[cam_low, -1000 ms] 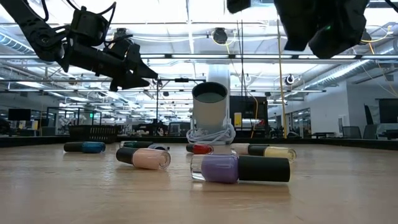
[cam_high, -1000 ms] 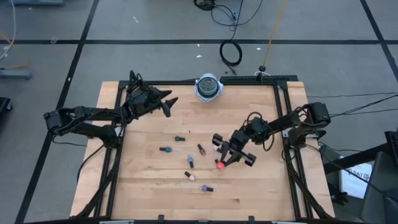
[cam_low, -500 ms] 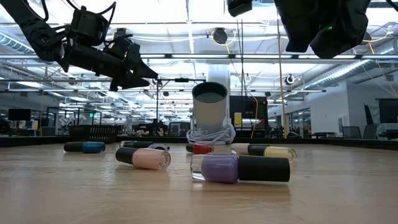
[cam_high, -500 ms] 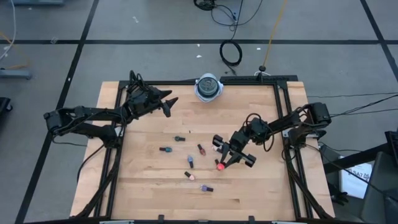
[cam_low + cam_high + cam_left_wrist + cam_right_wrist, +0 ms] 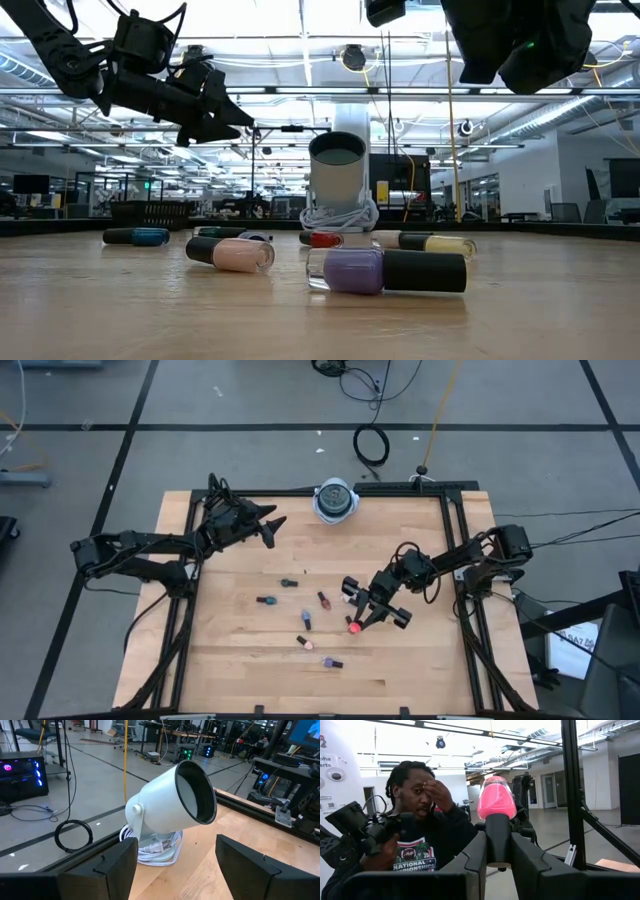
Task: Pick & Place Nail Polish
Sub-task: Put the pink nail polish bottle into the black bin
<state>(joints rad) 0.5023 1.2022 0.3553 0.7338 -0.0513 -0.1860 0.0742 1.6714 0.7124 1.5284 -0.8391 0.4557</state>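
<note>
My right gripper (image 5: pixel 358 620) hangs over the table's middle right, shut on a pink nail polish bottle (image 5: pixel 496 800). Several other nail polish bottles lie on their sides on the wood: a teal one (image 5: pixel 265 601), a dark one (image 5: pixel 288 583), a red one (image 5: pixel 324 600), a purple one (image 5: pixel 385 270) and a pale pink one (image 5: pixel 232 254). My left gripper (image 5: pixel 270 526) is held open above the far left of the table. In the left wrist view, its fingers (image 5: pixel 115 865) point at the white lamp (image 5: pixel 175 807) and touch nothing. My right gripper pinches the bottle's dark cap (image 5: pixel 497 840) between its two fingers. The bottle lies along the fingers, its pink body (image 5: pixel 496 802) sticking out past their tips. The fingers slant upward. The bottle is lifted clear of the table (image 5: pixel 420 650).
A white lamp (image 5: pixel 334 500) on a coiled cord stands at the table's far edge. A black frame rail (image 5: pixel 455 560) runs along the table's right side. A person (image 5: pixel 425 840) shows beyond the table in the right wrist view, one hand at the forehead.
</note>
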